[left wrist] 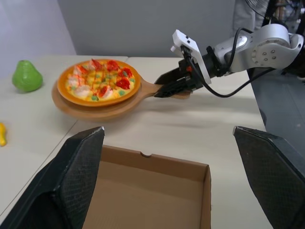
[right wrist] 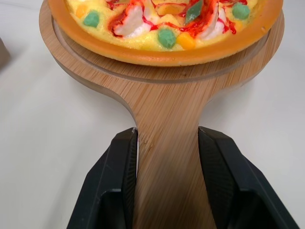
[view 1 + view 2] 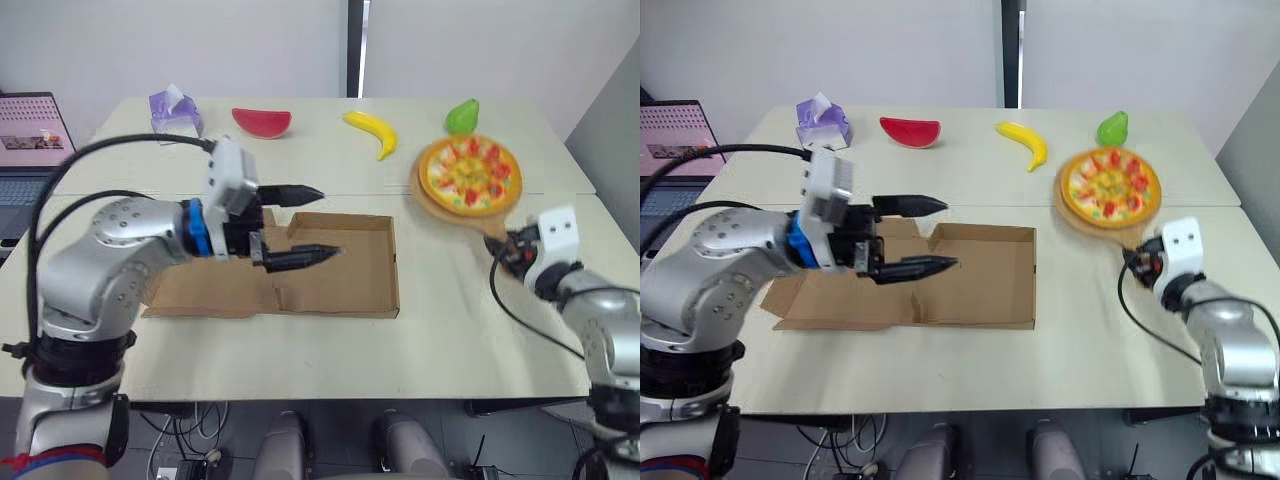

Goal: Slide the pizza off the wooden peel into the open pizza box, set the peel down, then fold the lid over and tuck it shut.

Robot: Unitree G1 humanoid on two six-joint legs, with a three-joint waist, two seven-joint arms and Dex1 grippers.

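The pizza [image 3: 470, 173], orange-rimmed with red and green toppings, lies on the round wooden peel [image 3: 428, 200] at the right of the table. My right gripper [image 2: 167, 138] is shut on the peel's handle [image 3: 492, 228], one black finger on each side. The open cardboard pizza box [image 3: 345, 285] lies at mid-table, its lid [image 3: 190, 290] spread flat to the left. Over the box's left part hovers my left gripper [image 3: 331, 222], open and holding nothing, its fingers pointing right toward the pizza.
Along the table's far edge lie a yellow banana [image 3: 375, 130], a red watermelon slice [image 3: 262, 121], a green pear [image 3: 461, 115] just behind the pizza, and a purple packet [image 3: 175, 108]. A laptop [image 3: 30, 140] stands off the table's left side.
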